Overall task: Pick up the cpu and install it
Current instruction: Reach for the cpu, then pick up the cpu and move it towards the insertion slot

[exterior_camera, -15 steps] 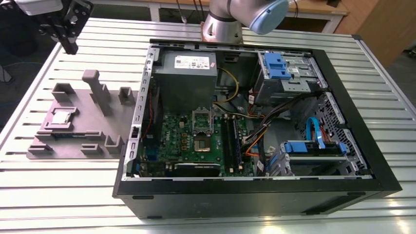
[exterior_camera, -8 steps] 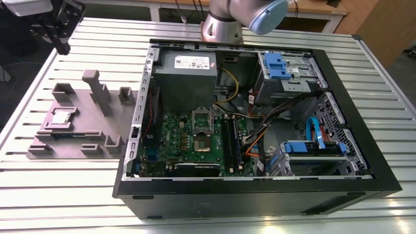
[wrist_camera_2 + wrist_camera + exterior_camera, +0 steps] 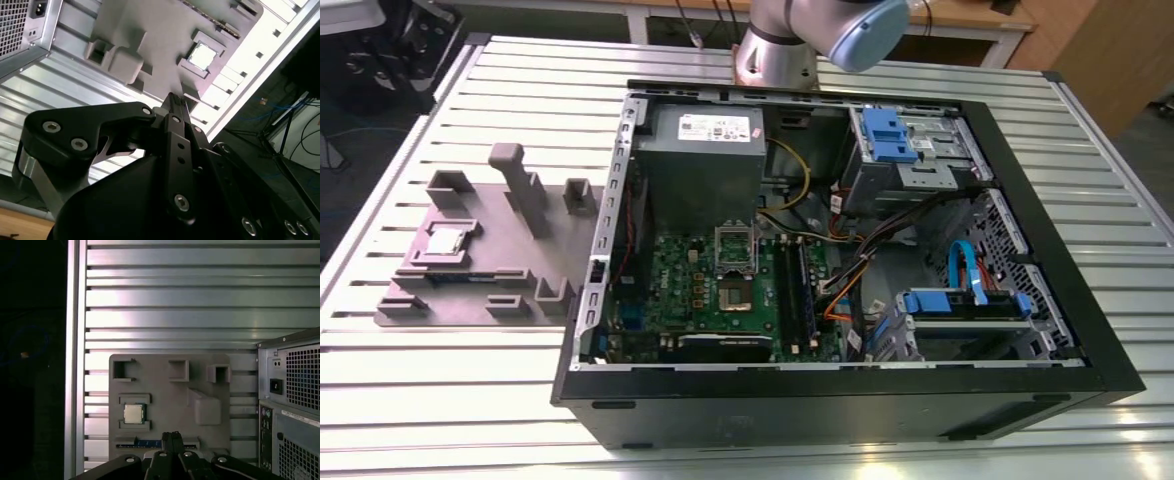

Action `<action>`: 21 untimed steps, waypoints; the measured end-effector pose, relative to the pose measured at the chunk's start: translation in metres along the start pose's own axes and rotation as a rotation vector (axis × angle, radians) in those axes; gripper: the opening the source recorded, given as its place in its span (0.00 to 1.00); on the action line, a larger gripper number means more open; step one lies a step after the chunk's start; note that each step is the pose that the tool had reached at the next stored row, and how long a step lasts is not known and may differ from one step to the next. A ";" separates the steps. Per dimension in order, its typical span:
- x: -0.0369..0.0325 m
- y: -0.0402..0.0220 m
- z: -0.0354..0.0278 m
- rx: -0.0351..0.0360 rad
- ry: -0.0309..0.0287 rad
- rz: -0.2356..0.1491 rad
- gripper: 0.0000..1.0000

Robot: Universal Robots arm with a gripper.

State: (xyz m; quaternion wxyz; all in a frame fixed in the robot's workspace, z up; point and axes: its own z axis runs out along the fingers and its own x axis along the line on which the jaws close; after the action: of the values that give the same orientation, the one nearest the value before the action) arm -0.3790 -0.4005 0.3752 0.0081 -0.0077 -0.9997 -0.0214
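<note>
**Item: cpu** (image 3: 134, 413). It is lying flat, shiny face up, in a square recess of the grey fixture tray (image 3: 165, 385). The tray is sitting on the slatted metal table (image 3: 170, 305), just beside the open computer case (image 3: 1067, 330), on the exterior view's left of it.

**Item: gripper** (image 3: 172, 435). Its fingers are pressing together with nothing between them. It is hovering over the tray's edge, near the cpu but apart from it.

**Hazards, as judged:**
- With the fingers closed, the gripper is not able to straddle the chip. A descent in this state is likely to press on the metal lid or knock the chip out of its recess.
- The raised recess walls are hugging the chip closely, so an off-centre grasp risks catching a wall and tilting the part.
- The motherboard socket (image 3: 736, 245) is sitting deep in the case with loose cables (image 3: 790, 190) running near it. A skewed or wrongly turned chip is liable to damage the contacts there.

**Obscured or uncertain:**
- The arm (image 3: 807, 40) is running off the exterior view's top edge.
- The gripper's exact height above the tray is not showing, but it is well clear of it.
- The chip's orientation mark is too small to make out.
- Whether the socket's latch is standing open cannot be told.
- In the first wrist view the gripper body is covering the tray's nearest edge.
</note>
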 end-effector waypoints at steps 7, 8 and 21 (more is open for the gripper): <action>0.0263 -0.0011 0.0025 -0.0001 0.0013 0.000 0.11; 0.0290 -0.0012 0.0028 0.0000 0.0019 0.000 0.11; 0.0384 -0.0014 0.0035 0.0001 0.0047 0.000 0.11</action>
State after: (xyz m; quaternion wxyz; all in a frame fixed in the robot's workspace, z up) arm -0.4175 -0.4011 0.3723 0.0104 -0.0076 -0.9997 -0.0214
